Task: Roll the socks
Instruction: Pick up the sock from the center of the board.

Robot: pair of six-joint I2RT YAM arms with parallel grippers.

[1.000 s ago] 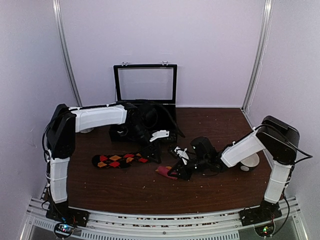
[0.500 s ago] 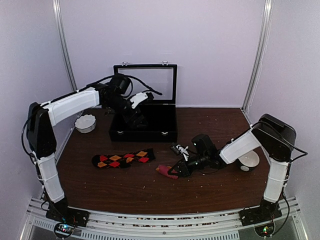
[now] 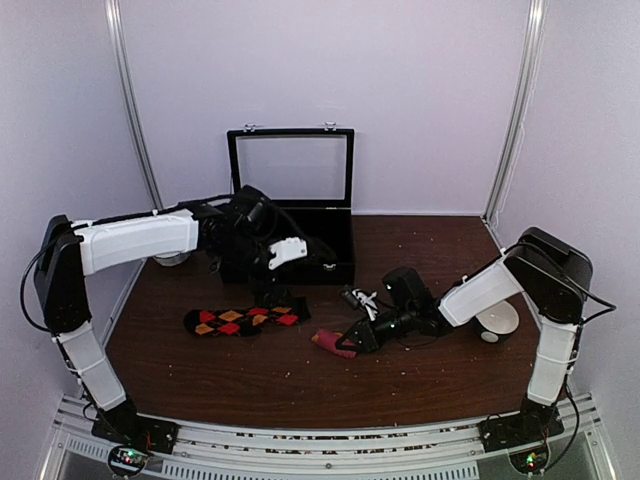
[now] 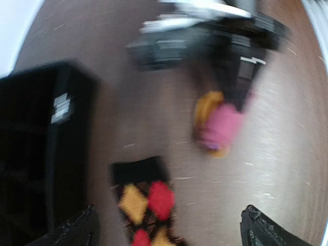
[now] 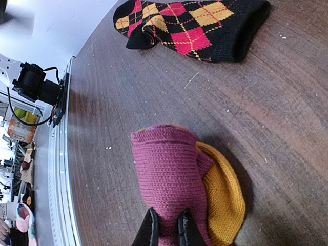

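We take the black case (image 3: 335,262) as our landmark. The argyle sock (image 3: 245,320) lies flat and unrolled on the table (image 3: 200,370) just in front of the case's left half, with its cuff end nearest the case. The pink sock (image 5: 169,174) sits in front of the case's right corner, a little farther out than the argyle sock, and the two are apart. It is bunched into a short fold, with its orange toe (image 5: 223,197) showing at one side.

The right gripper (image 5: 168,230) has its jaws pinched together on the near edge of the pink bundle. The left gripper (image 4: 169,228) hangs over the case's front edge, above the argyle cuff. Its jaws are spread wide with nothing between them (that view is blurred, but the gap is plain).

We judge the pink sock to be partly rolled, while the argyle sock has not been started. The next move probably calls for the left gripper to drop onto the cuff and close on it. The socks would also need bringing together, since rolling them as a pair isn't possible while they lie apart.
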